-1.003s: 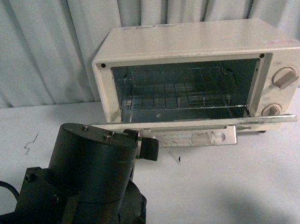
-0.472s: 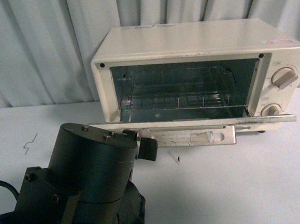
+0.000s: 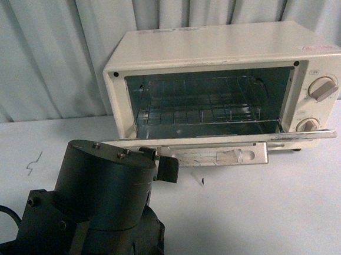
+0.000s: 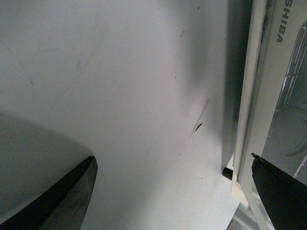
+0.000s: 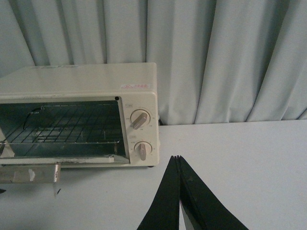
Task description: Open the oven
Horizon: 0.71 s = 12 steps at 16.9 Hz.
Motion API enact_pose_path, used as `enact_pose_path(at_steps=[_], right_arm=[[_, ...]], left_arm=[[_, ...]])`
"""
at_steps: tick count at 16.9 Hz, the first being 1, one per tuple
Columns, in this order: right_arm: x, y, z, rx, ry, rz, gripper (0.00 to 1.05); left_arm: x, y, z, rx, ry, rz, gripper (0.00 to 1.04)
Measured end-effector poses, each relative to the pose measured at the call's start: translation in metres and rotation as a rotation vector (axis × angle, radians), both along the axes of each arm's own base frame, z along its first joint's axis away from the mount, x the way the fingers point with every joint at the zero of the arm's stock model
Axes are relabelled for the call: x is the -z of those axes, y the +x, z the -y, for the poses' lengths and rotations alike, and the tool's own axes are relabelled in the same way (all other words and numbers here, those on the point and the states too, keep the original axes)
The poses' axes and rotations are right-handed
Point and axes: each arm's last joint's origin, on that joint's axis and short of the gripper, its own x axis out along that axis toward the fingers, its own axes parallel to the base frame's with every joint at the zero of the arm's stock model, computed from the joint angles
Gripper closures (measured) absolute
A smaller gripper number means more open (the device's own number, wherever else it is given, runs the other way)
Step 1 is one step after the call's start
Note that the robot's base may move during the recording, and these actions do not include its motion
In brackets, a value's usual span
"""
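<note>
The toaster oven (image 3: 223,43) looks stiff and light, its lowered glass door (image 3: 214,156) best held at the front edge; left jaws open, right jaws closed.

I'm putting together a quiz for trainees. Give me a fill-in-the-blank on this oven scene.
1. The door of the oven is ___.
2. The oven's front panel carries ___ knobs.
3. The right gripper is ___, its fingers touching at the tips.

Missing words: open; two; shut.
</note>
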Motion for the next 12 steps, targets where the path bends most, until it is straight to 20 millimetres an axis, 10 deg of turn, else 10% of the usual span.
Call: enact_pose_path(at_steps=[12], right_arm=[[0.003,-0.013,0.0,0.0,-0.001,-0.011,1.03]], left_arm=[[0.0,0.0,0.0,-0.001,-0.001,0.001,0.07]])
